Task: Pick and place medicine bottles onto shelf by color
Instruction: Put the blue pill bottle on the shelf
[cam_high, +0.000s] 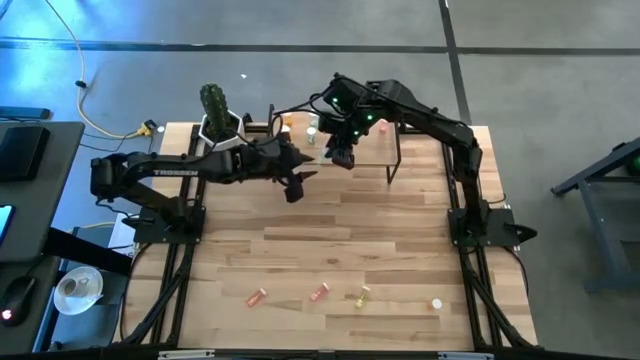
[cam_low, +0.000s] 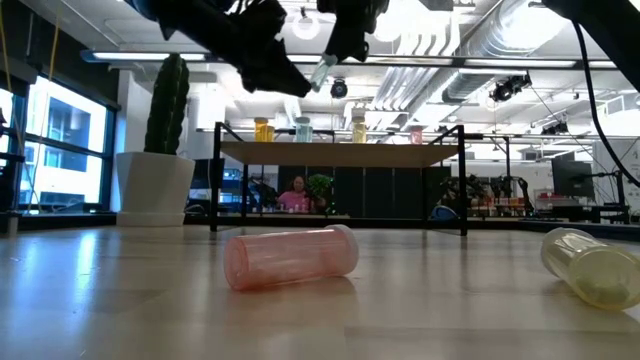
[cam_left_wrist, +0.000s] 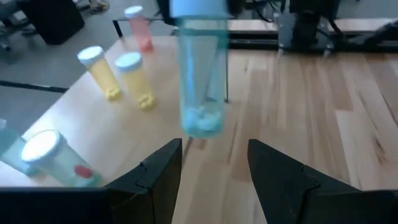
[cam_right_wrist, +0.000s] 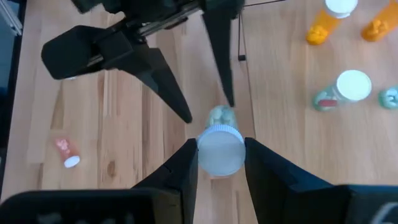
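High view: I see both arms meeting at the far side of the table (cam_high: 400, 250), by the shelf (cam_high: 375, 150). My right gripper (cam_high: 341, 152) sits at the shelf's near left edge, the left gripper (cam_high: 300, 178) just beside it over the table. A potted cactus (cam_high: 214, 105) stands at the far left corner. Four loose bottles lie near the front edge: a pink one (cam_high: 257, 297), another pink one (cam_high: 319, 292), a yellow one (cam_high: 361, 295), and one too small to read the colour of (cam_high: 436, 302).

Low view: the shelf (cam_low: 340, 153) stands mid-distance with bottles upright on top: yellow (cam_low: 263, 129), pale green (cam_low: 302, 128), yellow (cam_low: 359, 130), pink (cam_low: 417, 133). Both grippers hang above it; the right one (cam_low: 345, 40) has a pale blue-green bottle (cam_low: 322, 70) tilted in its fingers. Up close, a pink bottle (cam_low: 291, 257) lies on its side, a yellowish one (cam_low: 594, 266) at the right edge. A person (cam_low: 295, 196) shows far behind.

Left wrist view: my left jaws stand apart, nothing between them (cam_left_wrist: 214, 171). Ahead of them hangs the blue-green bottle (cam_left_wrist: 200, 68), cap end held from above. On the shelf top (cam_left_wrist: 93, 137): two yellow bottles (cam_left_wrist: 99, 71) (cam_left_wrist: 135, 78), one pink (cam_left_wrist: 138, 26), two pale green (cam_left_wrist: 53, 155).

Right wrist view: my right jaws are closed narrow on the blue-green bottle (cam_right_wrist: 219, 149), white cap toward the camera. The left gripper's open fingers (cam_right_wrist: 168, 87) point toward it, close but apart. A pink bottle (cam_right_wrist: 65, 152) lies on the table.
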